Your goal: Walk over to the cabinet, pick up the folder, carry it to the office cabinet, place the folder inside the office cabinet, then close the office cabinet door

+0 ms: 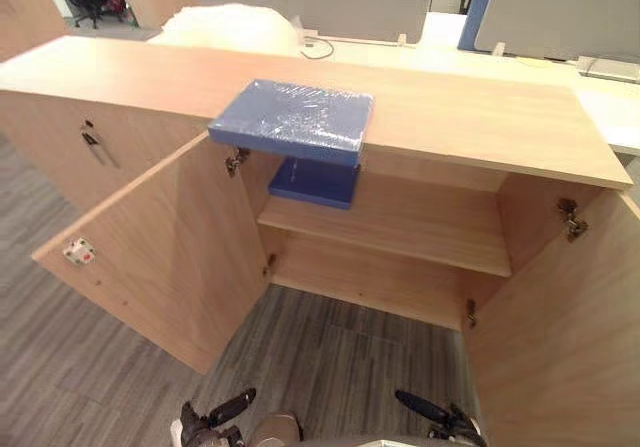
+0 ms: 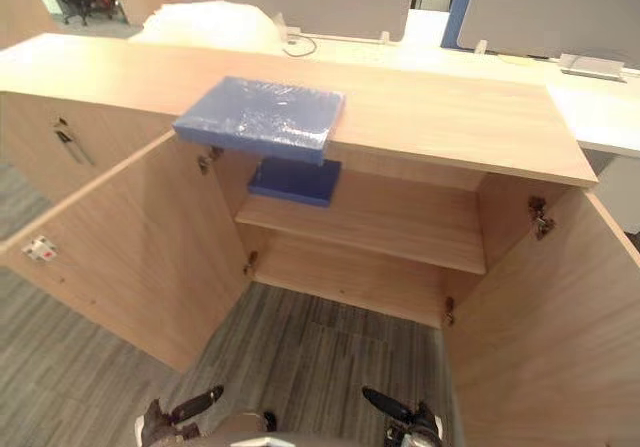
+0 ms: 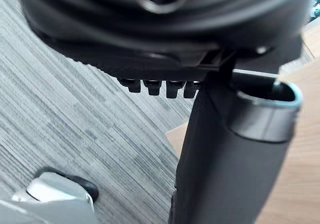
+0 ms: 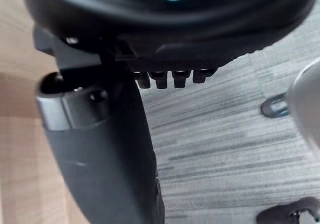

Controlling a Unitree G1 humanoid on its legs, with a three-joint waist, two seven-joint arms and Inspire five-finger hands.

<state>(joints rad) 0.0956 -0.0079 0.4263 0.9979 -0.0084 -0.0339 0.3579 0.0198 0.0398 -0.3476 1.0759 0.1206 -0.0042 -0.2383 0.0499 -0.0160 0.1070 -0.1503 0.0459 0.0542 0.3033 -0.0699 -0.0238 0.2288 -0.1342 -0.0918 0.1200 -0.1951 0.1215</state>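
A blue folder (image 1: 295, 117) in clear plastic lies flat on the wooden cabinet top (image 1: 470, 112), its near edge overhanging the open compartment. A second blue folder (image 1: 314, 182) lies on the shelf (image 1: 420, 222) inside, just below the first. Both cabinet doors stand wide open: the left door (image 1: 160, 247) and the right door (image 1: 560, 337). My left hand (image 1: 218, 413) and right hand (image 1: 432, 411) hang low near the floor, well short of the cabinet. In the wrist views the left hand's fingers (image 3: 155, 86) and the right hand's fingers (image 4: 170, 77) are relaxed and hold nothing.
A closed neighbouring door with a dark handle (image 1: 93, 142) lies further left. White plastic wrap (image 1: 228, 27) sits behind the cabinet top. Desks with grey and blue partitions (image 1: 550, 12) stand beyond. Grey striped carpet (image 1: 330, 357) stretches between the open doors.
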